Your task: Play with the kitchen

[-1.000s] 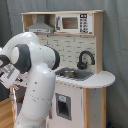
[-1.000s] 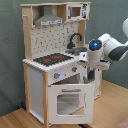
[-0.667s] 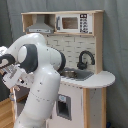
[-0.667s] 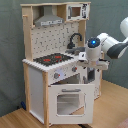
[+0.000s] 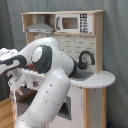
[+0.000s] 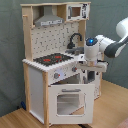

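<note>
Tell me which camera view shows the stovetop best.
The second exterior view: the black-red stovetop lies in plain sight on the counter, left of the arm. In the first exterior view the white arm stands in front of that side of the kitchen, hiding the stovetop.

We see the kitchen (image 6: pixel 55 95) built of panels painted a smooth, matt white, framed by pale, light-toned wood (image 5: pixel 99 35) with a dull, unvarnished look. Its stovetop (image 6: pixel 52 59) is a flat black surface with red rings and a slight sheen. The hood (image 6: pixel 49 20) looks like grey matt material, and the faucet (image 5: pixel 86 56) is black and faintly glossy, as plastic would be. The oven door (image 6: pixel 70 100) carries a clear window pane. The arm (image 5: pixel 50 90) has a smooth, glossy white shell. Behind hangs a grey curtain (image 5: pixel 117 45) of soft cloth, and the floor (image 6: pixel 112 112) looks like light wood.
</note>
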